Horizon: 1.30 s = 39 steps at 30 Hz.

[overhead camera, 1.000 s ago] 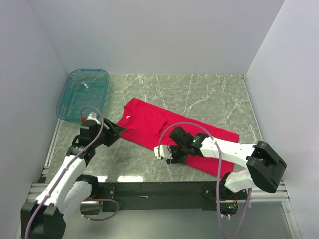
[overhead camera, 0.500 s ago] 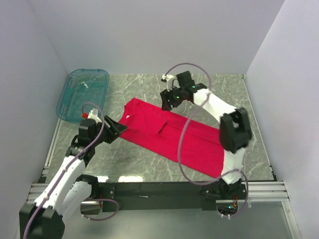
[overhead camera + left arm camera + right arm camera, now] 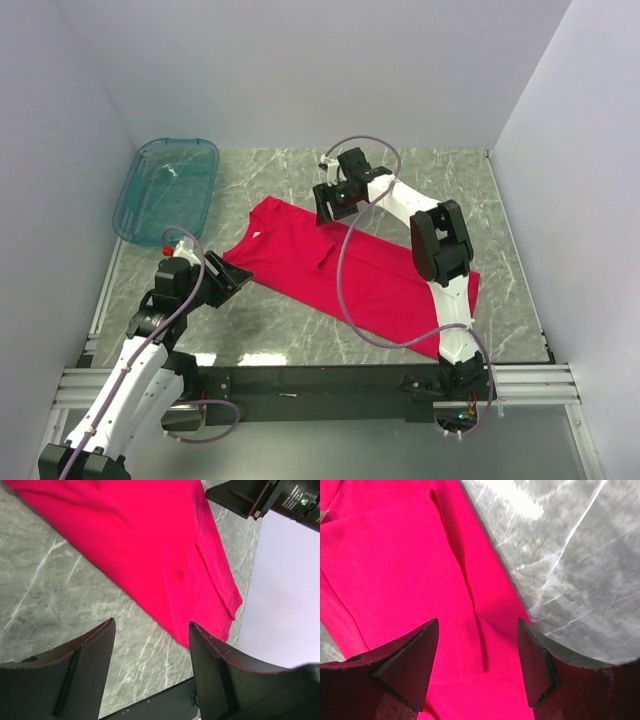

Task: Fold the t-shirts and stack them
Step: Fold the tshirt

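Observation:
The red t-shirt [image 3: 390, 280] lies as a long folded band slanting across the marble table, its white neck label [image 3: 253, 236] at the left end. My left gripper [image 3: 238, 277] hovers open just off that left end, over bare marble. In the left wrist view the t-shirt [image 3: 150, 545] fills the top, beyond the gripper [image 3: 150, 632], which holds nothing. My right gripper [image 3: 328, 208] is stretched out to the shirt's far edge and stands open above it. In the right wrist view the gripper [image 3: 477, 632] straddles a crease in the t-shirt [image 3: 395, 570] without touching it.
A see-through teal tub [image 3: 168, 188] sits at the far left corner of the table. White walls close in the left, back and right sides. The right arm's purple cable [image 3: 340, 290] loops over the shirt. Bare marble [image 3: 580, 570] lies beyond the shirt's far edge.
The right arm swung from the shirt's near edge out to its far edge, and its jaws widened. The left gripper drew back slightly toward the near left, still open.

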Available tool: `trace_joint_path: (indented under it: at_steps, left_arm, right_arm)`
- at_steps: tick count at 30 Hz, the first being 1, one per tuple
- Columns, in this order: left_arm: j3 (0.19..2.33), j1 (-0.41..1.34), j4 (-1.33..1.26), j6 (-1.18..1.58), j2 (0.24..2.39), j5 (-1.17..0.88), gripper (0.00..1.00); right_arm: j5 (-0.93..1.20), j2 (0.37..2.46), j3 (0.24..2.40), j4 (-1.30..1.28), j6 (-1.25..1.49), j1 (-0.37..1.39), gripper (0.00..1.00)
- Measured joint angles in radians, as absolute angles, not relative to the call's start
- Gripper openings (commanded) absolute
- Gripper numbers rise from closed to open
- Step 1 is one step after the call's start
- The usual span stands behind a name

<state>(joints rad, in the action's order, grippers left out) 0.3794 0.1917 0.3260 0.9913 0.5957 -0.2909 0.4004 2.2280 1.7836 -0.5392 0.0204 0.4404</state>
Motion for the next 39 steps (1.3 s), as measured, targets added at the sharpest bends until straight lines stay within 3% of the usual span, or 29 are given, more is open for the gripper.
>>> trace_joint_path:
  at_steps: [8, 14, 17, 19, 21, 28, 33, 34, 35, 37, 38, 39]
  left_arm:
    - [0.366, 0.192, 0.327, 0.992, 0.594, -0.292, 0.65]
    - [0.363, 0.192, 0.327, 0.994, 0.588, -0.293, 0.66]
    - [0.363, 0.192, 0.327, 1.0, 0.586, -0.294, 0.65]
    - [0.363, 0.192, 0.327, 1.007, 0.586, -0.295, 0.65]
    - [0.363, 0.192, 0.327, 1.009, 0.586, -0.295, 0.65]
    - [0.363, 0.192, 0.327, 1.012, 0.587, -0.295, 0.65]
    - [0.345, 0.192, 0.309, 1.016, 0.603, -0.3, 0.65]
    - [0.342, 0.192, 0.305, 1.017, 0.608, -0.302, 0.65]
    - [0.338, 0.192, 0.298, 1.017, 0.615, -0.302, 0.65]
    - [0.33, 0.192, 0.28, 1.02, 0.636, -0.31, 0.66]
    - [0.327, 0.192, 0.268, 1.023, 0.653, -0.317, 0.65]
    - [0.327, 0.192, 0.253, 1.027, 0.668, -0.321, 0.65]
  right_arm:
    - [0.397, 2.282, 1.874, -0.599, -0.062, 0.44, 0.67]
    - [0.427, 2.362, 1.955, -0.64, -0.089, 0.44, 0.56]
    - [0.44, 2.371, 1.965, -0.665, -0.099, 0.439, 0.28]
    - [0.447, 2.375, 1.965, -0.676, -0.098, 0.439, 0.17]
    - [0.457, 2.379, 1.965, -0.688, -0.099, 0.436, 0.0]
    - [0.45, 2.379, 1.972, -0.693, -0.045, 0.39, 0.0]
    - [0.356, 2.379, 2.019, -0.68, 0.047, 0.256, 0.0]
    - [0.336, 2.379, 2.033, -0.671, 0.064, 0.211, 0.08]
    - [0.321, 2.379, 2.044, -0.664, 0.076, 0.177, 0.33]
    - [0.294, 2.379, 2.059, -0.647, 0.1, 0.102, 0.5]
    - [0.287, 2.379, 2.06, -0.641, 0.105, 0.061, 0.67]
    - [0.279, 2.378, 2.058, -0.637, 0.112, 0.028, 0.73]
